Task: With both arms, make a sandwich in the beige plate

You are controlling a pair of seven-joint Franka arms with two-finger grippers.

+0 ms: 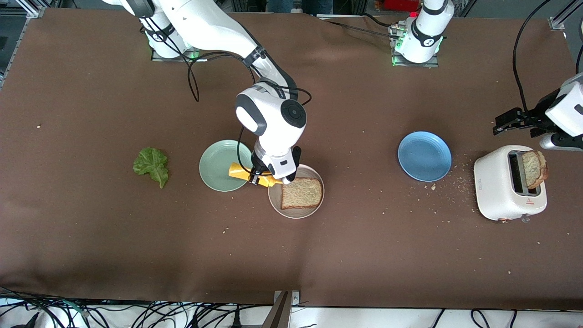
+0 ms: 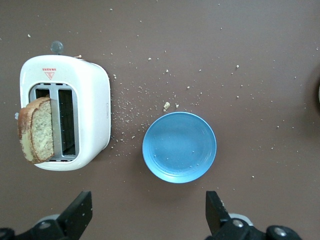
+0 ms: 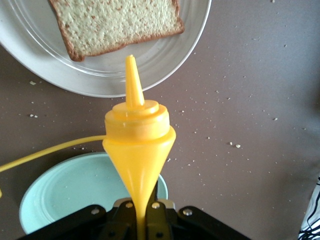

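Observation:
One slice of brown bread (image 1: 301,192) lies flat on the beige plate (image 1: 273,200), near the middle of the table. My right gripper (image 1: 262,178) hangs over the gap between that plate and a mint-green plate (image 1: 218,166). It is shut on a yellow squeeze bottle (image 1: 239,171), pinching its body thin (image 3: 139,145), and the nozzle points at the beige plate's rim (image 3: 190,30). A lettuce leaf (image 1: 151,165) lies toward the right arm's end. More bread (image 1: 534,168) sticks out of a white toaster (image 1: 496,187). My left gripper (image 1: 505,124) hovers open beside the toaster, holding nothing.
A blue plate (image 1: 424,156) sits bare between the beige plate and the toaster, seen also in the left wrist view as the blue plate (image 2: 179,146) beside the toaster (image 2: 90,115). Crumbs are scattered on the brown cloth around them.

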